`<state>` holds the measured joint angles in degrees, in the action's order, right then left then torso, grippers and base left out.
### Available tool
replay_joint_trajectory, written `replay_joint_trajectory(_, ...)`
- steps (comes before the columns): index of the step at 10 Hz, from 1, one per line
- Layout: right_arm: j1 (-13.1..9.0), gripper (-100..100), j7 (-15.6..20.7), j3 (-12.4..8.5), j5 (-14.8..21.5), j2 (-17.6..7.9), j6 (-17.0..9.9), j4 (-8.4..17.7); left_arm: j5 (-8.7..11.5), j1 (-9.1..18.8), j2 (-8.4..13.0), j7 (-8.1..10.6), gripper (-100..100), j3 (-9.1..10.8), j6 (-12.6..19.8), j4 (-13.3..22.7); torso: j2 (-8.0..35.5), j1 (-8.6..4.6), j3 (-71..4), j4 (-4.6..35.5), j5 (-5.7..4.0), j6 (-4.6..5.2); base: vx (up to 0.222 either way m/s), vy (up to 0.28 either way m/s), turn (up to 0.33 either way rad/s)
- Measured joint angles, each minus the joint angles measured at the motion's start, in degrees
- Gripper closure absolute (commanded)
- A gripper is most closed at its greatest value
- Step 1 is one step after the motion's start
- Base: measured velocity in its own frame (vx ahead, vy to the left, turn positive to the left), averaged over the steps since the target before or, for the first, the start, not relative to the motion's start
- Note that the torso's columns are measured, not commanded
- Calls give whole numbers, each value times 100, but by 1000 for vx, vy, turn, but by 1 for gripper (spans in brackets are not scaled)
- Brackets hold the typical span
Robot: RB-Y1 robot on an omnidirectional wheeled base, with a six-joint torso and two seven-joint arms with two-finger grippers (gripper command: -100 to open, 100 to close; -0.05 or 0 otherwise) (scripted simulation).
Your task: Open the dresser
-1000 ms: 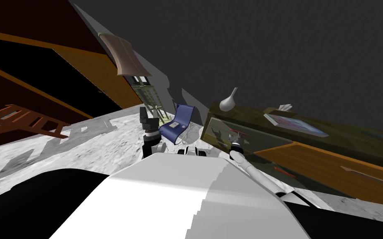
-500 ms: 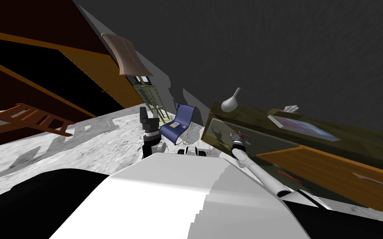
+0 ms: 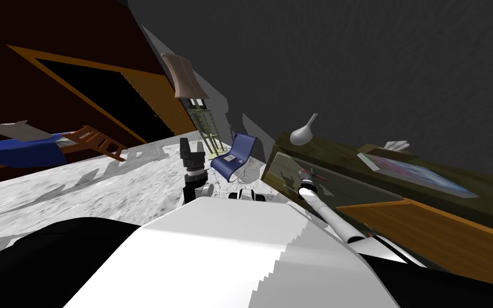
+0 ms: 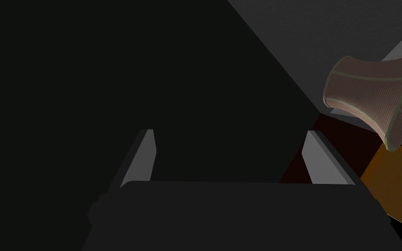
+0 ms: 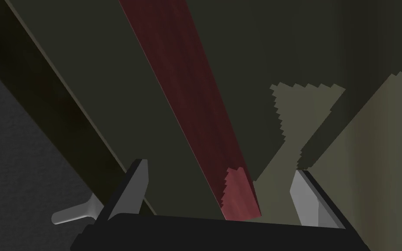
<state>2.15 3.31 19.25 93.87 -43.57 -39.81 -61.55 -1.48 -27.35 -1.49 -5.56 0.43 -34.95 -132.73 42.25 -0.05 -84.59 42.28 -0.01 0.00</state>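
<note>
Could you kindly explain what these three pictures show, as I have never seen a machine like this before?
It is a two-armed robot in a simulated house. The wide picture comes from a camera on its head; the other two come from cameras on its hands, each looking along that hand's two thin fingers. The right gripper is open at the front of a dark olive dresser, with the dresser's dark red handle running between its fingers, not gripped. The left gripper is raised, open and empty. On the dresser stand a pale vase and a flat picture.
</note>
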Motion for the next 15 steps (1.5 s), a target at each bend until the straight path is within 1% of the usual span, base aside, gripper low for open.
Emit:
replay_joint_trajectory(1,-8,100,20,-8,-10,2,5,9,0,-2,0,0,0,0,0,0,-15,9,-9,-5,1,5,41,18,-286)
replay_joint_trajectory(2,43,100,-2,18,25,-20,-1,-67,0,-3,-1,0,0,1,-1,-1,-30,22,-19,-9,6,8,94,61,-241)
replay_joint_trajectory(3,139,100,-17,81,82,-27,6,-203,0,-4,-1,0,0,0,-1,-1,-13,33,-11,6,24,20,116,69,-226)
replay_joint_trajectory(5,291,100,-200,201,267,-112,-66,-376,0,-4,-1,0,0,0,-1,-1,11,14,8,8,4,-4,98,52,-196)
replay_joint_trajectory(6,347,100,-273,248,334,-138,-97,-435,0,-3,-1,0,0,0,-1,-1,16,6,11,10,-1,-18,29,12,-34)
replay_joint_trajectory(7,358,100,-286,251,340,-144,-103,-434,0,-2,0,0,0,0,-1,-1,20,2,14,10,-3,-19,-8,-64,-10)
replay_joint_trajectory(8,480,100,-186,133,475,-11,-63,-569,0,-1,0,0,0,1,0,0,16,-9,13,1,-20,-29,-15,-91,-4)
replay_joint_trajectory(9,633,100,30,7,479,138,7,-842,0,-1,0,0,0,1,0,0,-5,-6,2,-5,-24,-37,-21,-113,24)
replay_joint_trajectory(10,775,100,191,-103,618,296,69,-1052,0,-1,1,0,0,1,0,0,-24,-2,-9,-15,-28,-44,-23,-93,24)
replay_joint_trajectory(11,703,100,147,-107,813,450,77,-956,0,-1,0,0,0,1,0,0,-50,3,-21,-33,-42,-50,-14,-35,1)
replay_joint_trajectory(12,785,100,198,-178,805,537,118,-1103,0,-1,0,0,0,0,0,0,-60,14,-29,-39,-41,-44,-11,-64,3)
replay_joint_trajectory(13,949,100,330,-275,966,681,160,-1295,0,-1,0,0,0,1,0,-1,-60,1,-28,-41,-48,-51,-13,-64,10)
replay_joint_trajectory(14,1040,100,449,-368,1014,797,238,-1455,0,-1,0,0,0,1,0,0,-61,0,-28,-37,-47,-59,-6,-33,-4)
replay_joint_trajectory(15,1019,100,485,-392,1044,926,262,-1465,0,-1,0,0,0,0,0,0,-66,11,-29,-43,-52,-65,-6,-57,38)
